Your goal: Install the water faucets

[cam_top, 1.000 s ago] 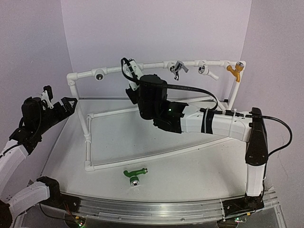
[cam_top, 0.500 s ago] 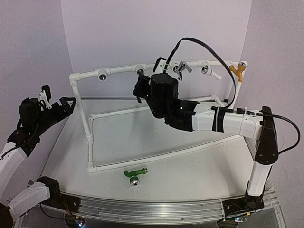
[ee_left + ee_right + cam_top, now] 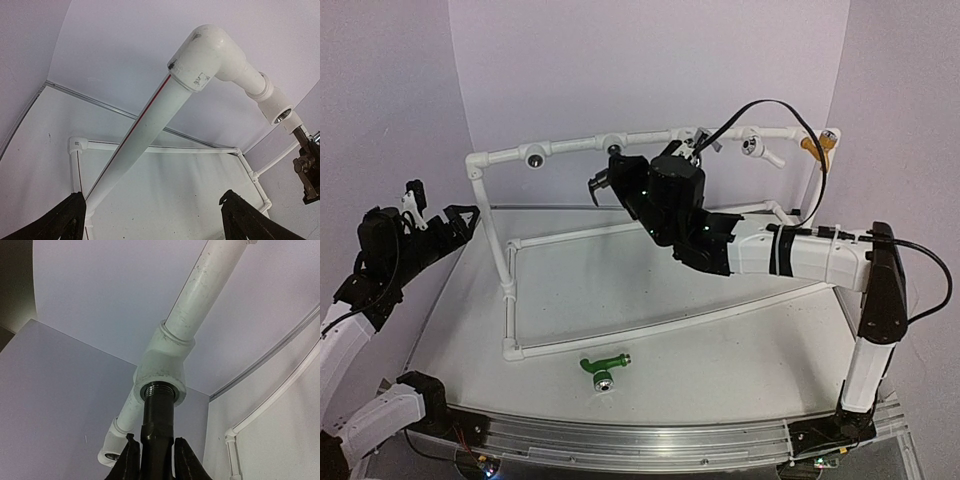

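Note:
The dark brown-black faucet [image 3: 159,412] stands with its threaded end in a white tee fitting [image 3: 161,372] on the frame's top rail. My right gripper [image 3: 157,462] is shut on its body from below. In the top view the right gripper [image 3: 610,175] is just under that fitting [image 3: 611,143]. The bright green faucet [image 3: 603,366] lies on the table near the front edge, outside the frame. My left gripper [image 3: 445,222] is open and empty at the left, facing the frame's corner elbow [image 3: 207,52]; its fingertips [image 3: 70,220] stand wide apart.
A white pipe frame [image 3: 510,290] stands on the table. Its top rail carries an empty fitting [image 3: 533,157], a grey tap [image 3: 695,143], a white tap [image 3: 757,148] and an orange tap [image 3: 813,148]. The right arm's cable arcs over the rail.
The right wrist has turned at the fitting with the dark faucet in its grip, and its cable has swung over to the right. The left arm and the green faucet have not moved.

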Available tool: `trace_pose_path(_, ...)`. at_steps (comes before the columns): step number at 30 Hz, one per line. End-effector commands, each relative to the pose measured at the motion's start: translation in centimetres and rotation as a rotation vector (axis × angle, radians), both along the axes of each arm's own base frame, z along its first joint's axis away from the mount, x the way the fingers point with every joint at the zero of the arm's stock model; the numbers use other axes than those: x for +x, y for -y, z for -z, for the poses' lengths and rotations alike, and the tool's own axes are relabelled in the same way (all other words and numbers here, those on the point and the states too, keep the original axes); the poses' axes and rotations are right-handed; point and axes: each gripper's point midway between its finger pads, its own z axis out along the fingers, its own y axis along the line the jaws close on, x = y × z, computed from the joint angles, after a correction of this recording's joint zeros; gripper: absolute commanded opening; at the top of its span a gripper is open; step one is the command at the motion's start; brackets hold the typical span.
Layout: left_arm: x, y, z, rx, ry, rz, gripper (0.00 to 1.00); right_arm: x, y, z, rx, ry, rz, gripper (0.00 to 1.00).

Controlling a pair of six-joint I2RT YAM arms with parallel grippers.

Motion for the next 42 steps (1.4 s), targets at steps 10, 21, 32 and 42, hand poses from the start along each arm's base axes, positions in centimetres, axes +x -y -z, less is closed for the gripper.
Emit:
trace_pose_path(10,0.1,-0.4,-0.6,0.043,0.019,-0.017,0.97,-4.2,2.5,0.1,-0.428,0.175,-0.081,0.98)
trace_pose_path(21,0.9,-0.4,0.0,0.058,-0.005,-0.024,0.97,-13.5,0.7,-1.5,-0.928,0.648,-0.492,0.98)
trace_pose_path(32,0.9,-0.3,0.3,0.052,-0.012,-0.019,0.97,-13.1,3.4,-1.4,-1.913,1.227,-0.292,0.95)
trace_pose_path(42,0.6,-0.4,0.2,0.048,-0.006,-0.022,0.97,-8.3,2.6,-5.6,-2.485,1.354,0.239,0.93)
